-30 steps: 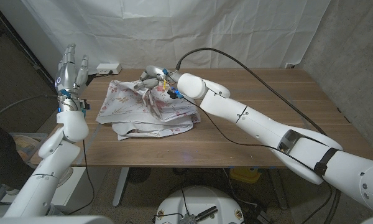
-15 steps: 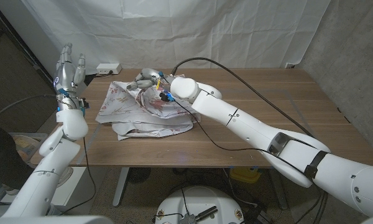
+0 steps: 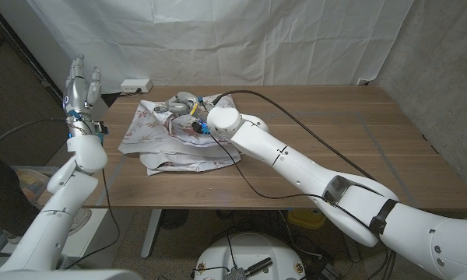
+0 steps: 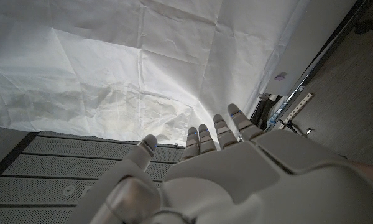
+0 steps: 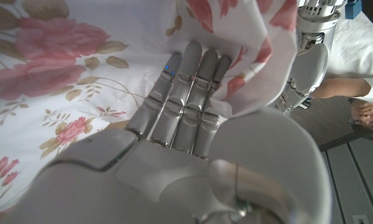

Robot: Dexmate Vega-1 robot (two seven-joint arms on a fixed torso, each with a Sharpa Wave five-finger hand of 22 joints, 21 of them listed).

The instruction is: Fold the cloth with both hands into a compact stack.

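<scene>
One cloth (image 3: 179,138), white with pink flowers and brown leaves, lies crumpled and partly doubled over on the far left part of your wooden table (image 3: 335,148); no brand, label or writing can be read on it; your right hand (image 3: 183,103) reaches across to its far edge, fingers (image 5: 189,93) laid together along the fabric in the right wrist view, and a fold of the cloth drapes over the fingertips there; you cannot tell from these pictures whether that fold is truly pinched or only lying over the hand; your right arm (image 3: 288,159) stretches across the table with a black cable (image 3: 296,97) looping above it; your left hand (image 3: 79,82) is raised off the table's left side, well apart from the cloth, fingers (image 4: 214,134) straight, pointing up and holding nothing; a small white box (image 3: 135,84) sits at the far left edge of the table, near the cloth's corner; a creased white sheet (image 3: 218,39) hangs behind; part of a person (image 5: 367,102) shows at the edge of the right wrist view
</scene>
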